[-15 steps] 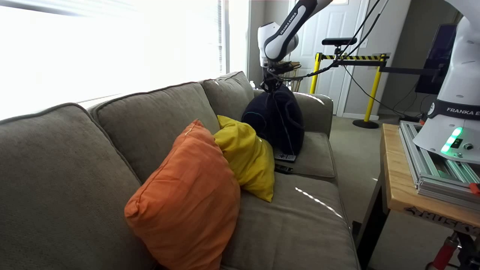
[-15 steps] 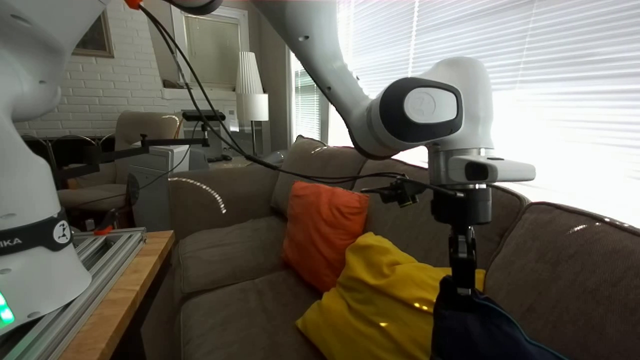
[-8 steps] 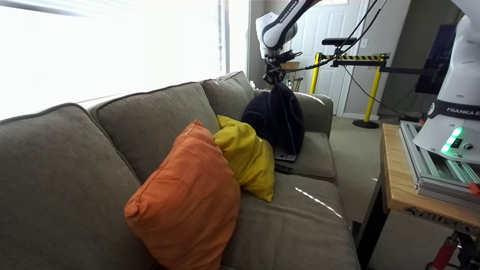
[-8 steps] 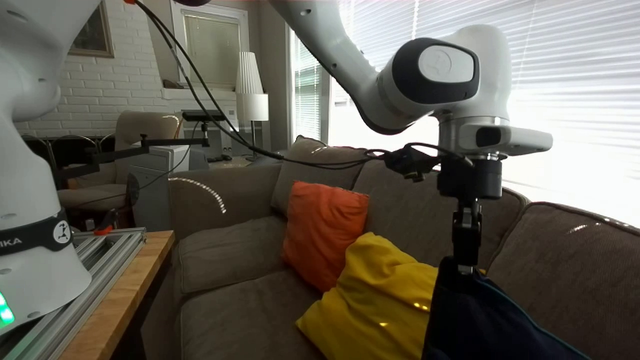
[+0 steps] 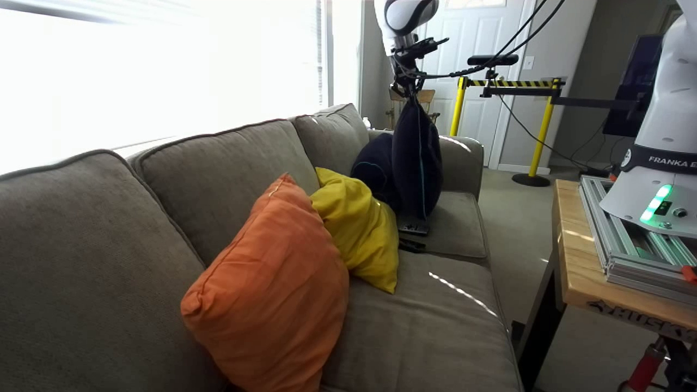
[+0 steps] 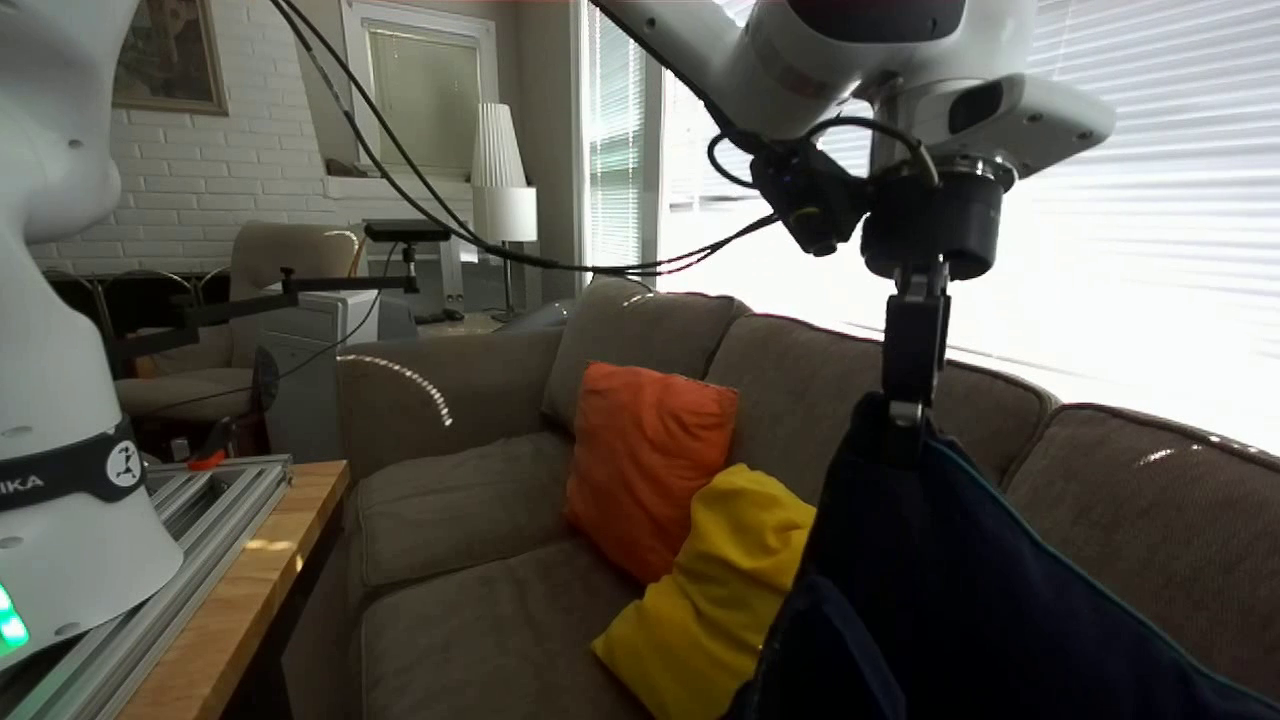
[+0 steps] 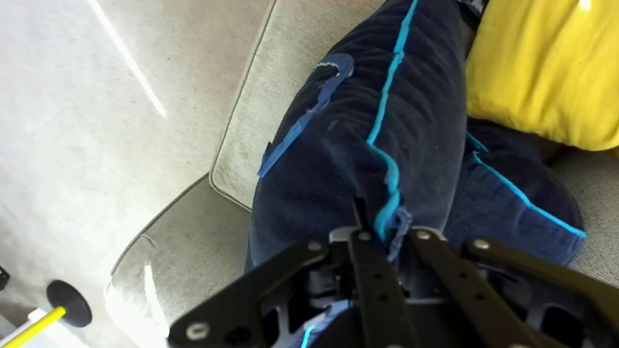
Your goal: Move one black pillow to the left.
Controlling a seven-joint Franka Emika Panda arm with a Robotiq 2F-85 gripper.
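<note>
Between one and two o'clock from the yellow pillow (image 5: 356,228), in an exterior view, the black pillow (image 5: 416,158) is held upright, its top corner pinched by the pincer (image 7: 392,234); whether its bottom clears the sofa (image 5: 414,337) I cannot tell. A second dark cushion (image 5: 374,169) sits at its nine o'clock. The step in hand looks like lifting; the next likely calls for more height, then a leftward carry.

forearm (image 6: 712,50): slanting down to wrist (image 6: 935,115) | pincer (image 6: 906,415): near-vertical, pointing down | fingers (image 6: 912,352): clamped
</note>
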